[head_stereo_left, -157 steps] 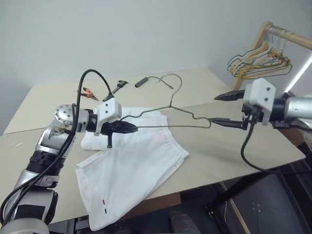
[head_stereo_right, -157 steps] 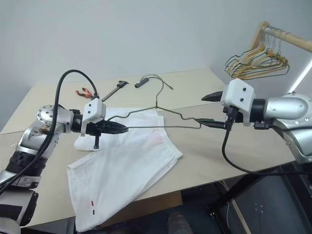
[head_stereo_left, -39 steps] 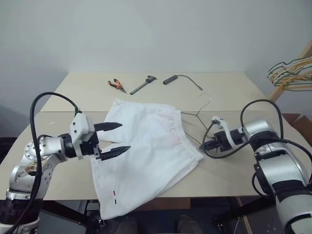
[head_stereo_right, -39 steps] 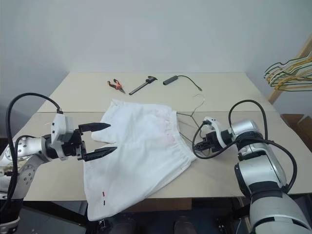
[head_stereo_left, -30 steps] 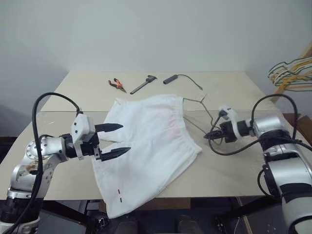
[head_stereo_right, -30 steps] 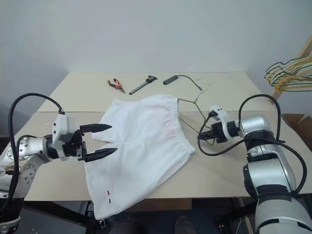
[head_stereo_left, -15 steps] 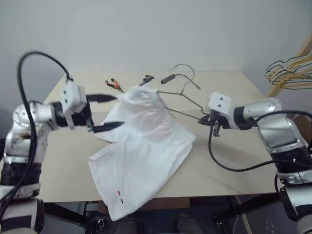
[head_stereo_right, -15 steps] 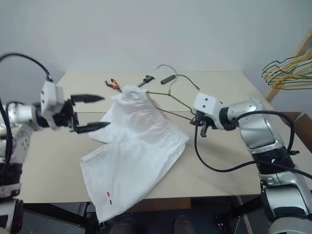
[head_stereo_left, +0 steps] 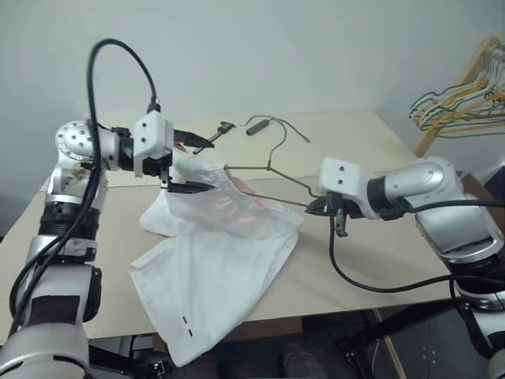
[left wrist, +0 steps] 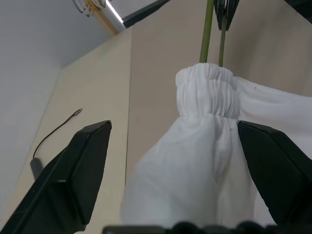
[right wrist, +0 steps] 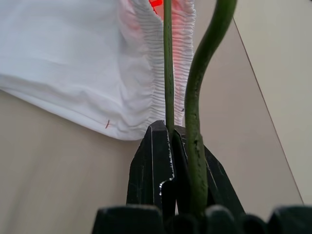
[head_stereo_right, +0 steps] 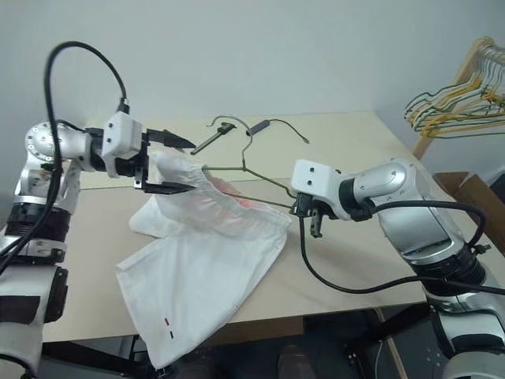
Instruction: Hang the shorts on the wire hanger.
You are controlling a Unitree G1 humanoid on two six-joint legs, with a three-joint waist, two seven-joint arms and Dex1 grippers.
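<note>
The white shorts [head_stereo_left: 225,253] lie crumpled on the table, one leg trailing over the front edge. Their gathered waistband [left wrist: 204,92] is bunched on one end of the wire hanger [head_stereo_left: 268,170] and lifted off the table. My left gripper [head_stereo_left: 191,163] is open, with its fingers [left wrist: 85,165] on either side of that raised cloth. My right gripper [head_stereo_right: 302,207] is shut on the hanger's other end [right wrist: 167,73] and holds it above the table. The hook [head_stereo_right: 248,130] points toward the back.
A dark hand tool [head_stereo_left: 221,129] and a black cable [head_stereo_left: 264,122] lie at the back of the tan table [head_stereo_left: 371,260]. A wooden rack with several wire hangers [head_stereo_left: 454,103] stands at the far right.
The right gripper has carried the hanger leftward and higher. The left gripper has moved in, so the bunched waistband now sits between its open fingers. More cloth has come off the table.
</note>
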